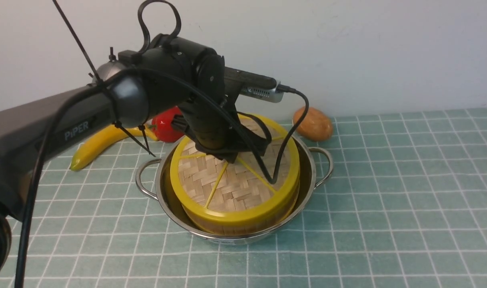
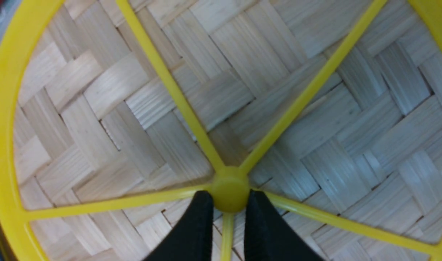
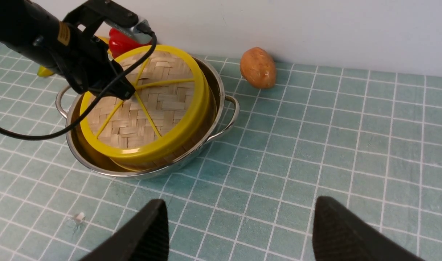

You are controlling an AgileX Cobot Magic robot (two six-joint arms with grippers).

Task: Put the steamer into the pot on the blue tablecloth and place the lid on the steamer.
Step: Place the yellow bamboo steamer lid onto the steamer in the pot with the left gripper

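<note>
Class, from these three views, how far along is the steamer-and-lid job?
Done: the steamer sits in the pot on the blue tablecloth, with the lid over it. In hand: the left gripper pinches the lid's centre hub. Left: letting go and lifting clear. The right gripper hangs open, empty.

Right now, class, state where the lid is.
In the front view, left of centre, the lid sits atop the steamer inside the pot, with the left gripper pinching its centre hub.
</note>
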